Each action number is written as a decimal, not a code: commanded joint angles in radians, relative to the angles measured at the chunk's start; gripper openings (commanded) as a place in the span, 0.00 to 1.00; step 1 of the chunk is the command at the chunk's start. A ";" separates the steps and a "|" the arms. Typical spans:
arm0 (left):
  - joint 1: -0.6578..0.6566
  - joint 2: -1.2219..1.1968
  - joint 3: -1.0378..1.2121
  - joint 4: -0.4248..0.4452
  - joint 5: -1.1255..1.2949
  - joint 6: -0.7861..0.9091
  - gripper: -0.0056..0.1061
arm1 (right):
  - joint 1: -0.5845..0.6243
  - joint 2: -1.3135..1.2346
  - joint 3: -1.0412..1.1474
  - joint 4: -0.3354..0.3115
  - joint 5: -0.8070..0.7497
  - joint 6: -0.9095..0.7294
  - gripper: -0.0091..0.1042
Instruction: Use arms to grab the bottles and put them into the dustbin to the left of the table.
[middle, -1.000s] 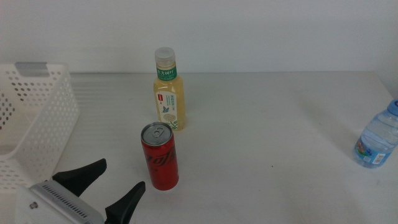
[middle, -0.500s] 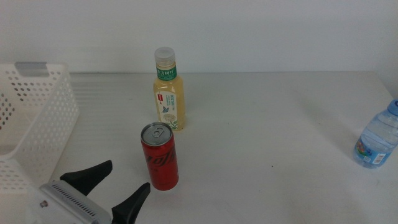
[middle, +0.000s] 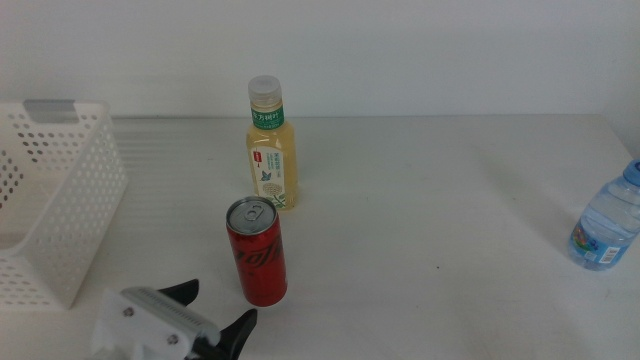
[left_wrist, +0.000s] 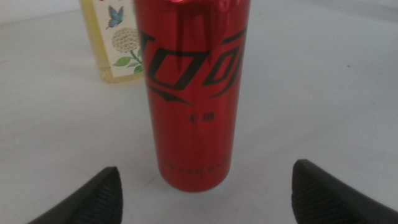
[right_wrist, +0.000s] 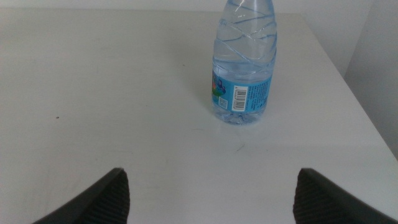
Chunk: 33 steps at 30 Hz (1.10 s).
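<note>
— Where's the slim red soda can (middle: 257, 251) standing?

— Upright on the plain off-white tabletop (middle: 430, 190), near its front edge. Take the can as your marker: the pale-yellow drink bottle with the white cap and green neck label (middle: 271, 146) stands upright just behind it, a touch to the right, with a gap between the two.

— And the basket?

— The white rectangular plastic basket with round-holed walls (middle: 52, 210) sits well to the left of the can, a grey handle strip on its far rim. I can't see anything lying in it from here.

— Which arm is by the can?

— The left gripper (middle: 218, 312), black and two-fingered on a white boxy wrist, sits low in front of the can and slightly to its left. Its jaws are spread wide. From the wrist camera the can (left_wrist: 191, 93) stands between the two dark tips and beyond them, touching neither; the left gripper (left_wrist: 205, 186) is short of the can's base. The yellow bottle (left_wrist: 116, 40) shows behind the can there, with a butterfly and flower print on its label.

— The other bottle?

— The small clear water bottle with the blue label (middle: 606, 226) stands upright far to the right of the can, at the table's right edge.

— And the right arm?

— The right gripper (right_wrist: 208, 190) faces that water bottle (right_wrist: 245, 62), jaws spread apart, the bottle well ahead of the tips and untouched.
</note>
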 joint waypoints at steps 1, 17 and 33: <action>-0.001 0.004 -0.037 -0.017 -0.183 -0.016 0.84 | -0.006 -0.027 -0.002 -0.013 -0.071 -0.010 0.74; -0.001 0.143 -0.208 -0.030 -0.181 -0.015 0.83 | -0.006 -0.027 -0.002 -0.013 -0.071 -0.010 0.74; -0.001 0.279 -0.372 -0.072 -0.182 0.018 0.83 | -0.006 -0.027 -0.002 -0.013 -0.071 -0.010 0.74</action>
